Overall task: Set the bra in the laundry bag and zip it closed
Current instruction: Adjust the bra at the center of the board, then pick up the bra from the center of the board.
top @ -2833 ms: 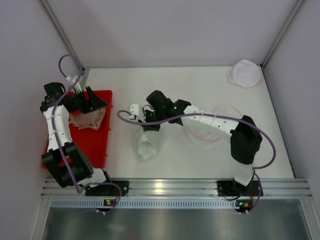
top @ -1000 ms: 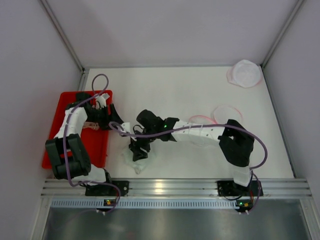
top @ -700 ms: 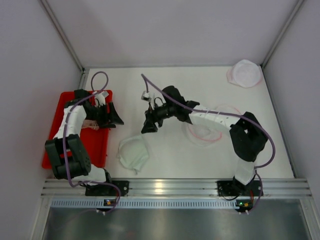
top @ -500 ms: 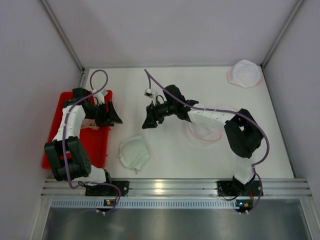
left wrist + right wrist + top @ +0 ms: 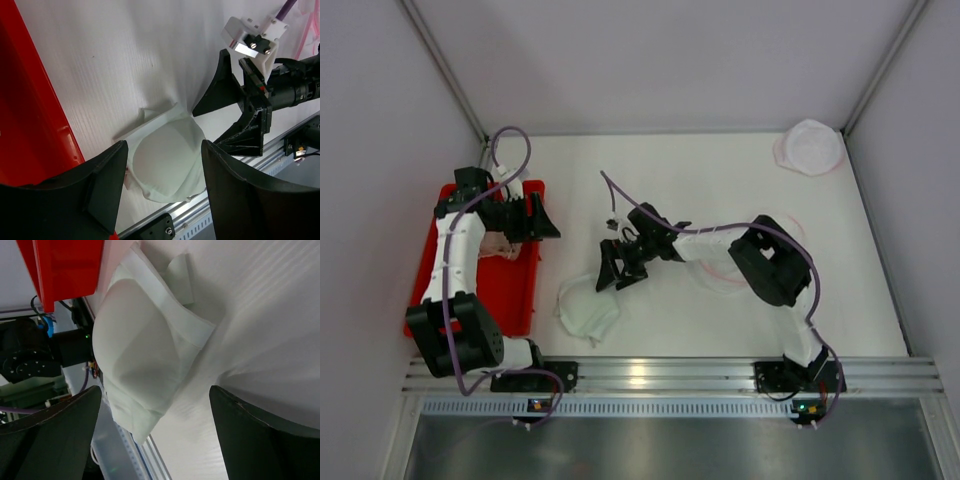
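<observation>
The bra, pale white and folded cup on cup, lies on the table near the front edge. Nothing touches it. My right gripper hangs open just behind and to the right of it, fingers spread wide and empty. My left gripper is open and empty over the right edge of the red tray. The translucent round laundry bag with pink trim lies mostly hidden under my right arm.
A pinkish garment lies in the red tray below my left wrist. A second round mesh bag sits in the back right corner. The metal rail runs along the front edge close to the bra.
My right gripper let go of the bra, rose back and away, then came down beside it with its fingers wider. The bra stays on the table. My left arm shifted slightly toward the front edge.
</observation>
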Action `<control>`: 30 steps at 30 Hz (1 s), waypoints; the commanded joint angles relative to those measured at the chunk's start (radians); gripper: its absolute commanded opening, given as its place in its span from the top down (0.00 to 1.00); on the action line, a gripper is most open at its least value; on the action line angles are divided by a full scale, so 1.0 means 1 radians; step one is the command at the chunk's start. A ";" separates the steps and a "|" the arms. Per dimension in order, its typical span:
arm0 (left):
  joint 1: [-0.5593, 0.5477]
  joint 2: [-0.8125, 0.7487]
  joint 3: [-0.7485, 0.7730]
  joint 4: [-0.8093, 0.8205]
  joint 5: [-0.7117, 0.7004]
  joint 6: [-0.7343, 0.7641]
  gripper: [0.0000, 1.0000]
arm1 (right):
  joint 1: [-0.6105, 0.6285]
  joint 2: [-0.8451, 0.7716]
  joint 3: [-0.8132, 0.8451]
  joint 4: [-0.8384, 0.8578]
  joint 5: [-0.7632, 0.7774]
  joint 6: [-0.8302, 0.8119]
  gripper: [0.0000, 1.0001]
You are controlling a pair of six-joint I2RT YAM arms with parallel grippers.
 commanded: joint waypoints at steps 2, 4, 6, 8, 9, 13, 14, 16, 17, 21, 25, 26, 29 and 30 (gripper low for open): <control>-0.003 -0.033 0.037 -0.005 -0.003 0.012 0.34 | 0.055 0.049 0.030 0.088 -0.059 0.153 0.10; -0.002 -0.036 0.039 -0.005 -0.004 0.014 0.34 | 0.063 0.082 0.025 0.122 -0.091 0.206 0.14; -0.002 -0.041 0.037 -0.005 -0.010 0.017 0.34 | 0.060 0.100 0.014 0.157 -0.101 0.248 0.24; -0.002 -0.044 0.034 -0.005 -0.009 0.018 0.34 | 0.055 0.106 0.010 0.168 -0.107 0.256 0.37; -0.002 -0.041 0.031 -0.005 -0.003 0.017 0.34 | 0.050 0.108 -0.001 0.188 -0.108 0.263 0.53; -0.003 -0.033 0.014 -0.005 0.048 0.023 0.34 | -0.005 0.074 -0.032 0.292 -0.140 0.296 0.84; -0.003 -0.035 0.010 -0.007 0.069 0.025 0.33 | -0.020 0.065 -0.036 0.309 -0.145 0.297 0.88; -0.003 -0.033 0.000 -0.005 0.141 0.028 0.32 | -0.066 0.030 -0.045 0.350 -0.159 0.294 0.98; -0.003 -0.033 0.000 -0.005 0.161 0.032 0.31 | -0.081 0.017 -0.045 0.361 -0.163 0.286 1.00; -0.040 -0.019 0.011 0.001 0.207 0.052 0.30 | -0.158 -0.058 -0.042 0.427 -0.193 0.264 1.00; -0.087 -0.022 0.011 0.044 0.191 0.038 0.30 | -0.209 -0.122 -0.039 0.439 -0.220 0.219 1.00; -0.092 -0.022 0.011 0.056 0.174 0.032 0.29 | -0.213 -0.136 -0.044 0.444 -0.226 0.210 1.00; -0.100 -0.029 0.006 0.120 0.146 -0.023 0.30 | -0.238 -0.216 -0.073 0.465 -0.249 0.202 1.00; -0.100 -0.029 0.003 0.136 0.148 -0.041 0.30 | -0.246 -0.271 -0.091 0.461 -0.254 0.190 1.00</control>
